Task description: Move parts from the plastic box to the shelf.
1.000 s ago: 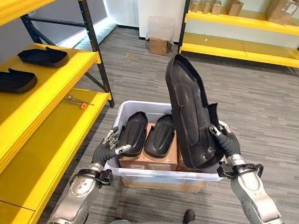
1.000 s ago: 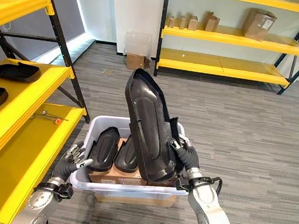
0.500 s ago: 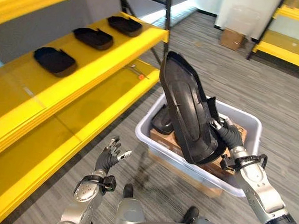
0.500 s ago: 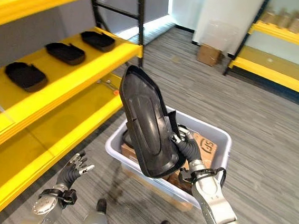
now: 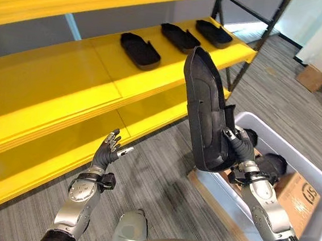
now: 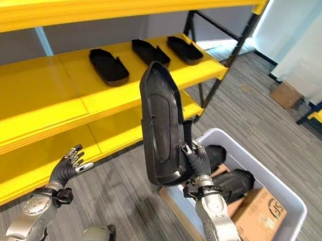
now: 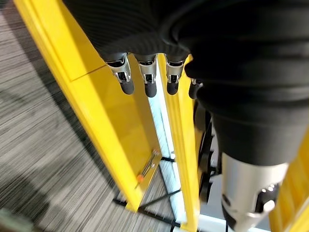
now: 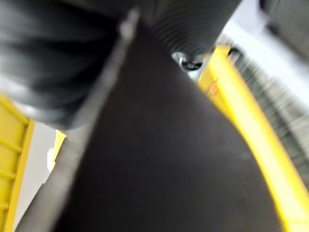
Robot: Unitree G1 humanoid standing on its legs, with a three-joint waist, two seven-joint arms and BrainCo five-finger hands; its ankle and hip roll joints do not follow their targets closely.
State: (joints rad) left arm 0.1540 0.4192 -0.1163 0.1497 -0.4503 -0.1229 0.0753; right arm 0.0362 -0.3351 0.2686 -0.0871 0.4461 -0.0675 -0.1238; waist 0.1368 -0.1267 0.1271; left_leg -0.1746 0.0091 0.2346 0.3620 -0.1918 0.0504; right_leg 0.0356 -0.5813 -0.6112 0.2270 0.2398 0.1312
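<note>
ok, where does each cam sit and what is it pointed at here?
Left eye, head: down at the yellow shelf; left hand open, right hand gripping the black part.
Right eye, head: same scene, shifted a little.
Left wrist: past its fingers along the shelf.
Right wrist: onto the held part.
Both eyes share everything.

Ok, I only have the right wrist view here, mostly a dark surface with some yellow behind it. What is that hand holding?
Observer: The right hand is curled round the lower end of a long black part, held upright above the plastic box.
Operator: Anything on the shelf yet?
Observer: Three black parts lie in a row on the middle yellow shelf.
Operator: And the other hand?
Observer: The left hand is open and holds nothing, raised in front of the lower shelf board.
</note>
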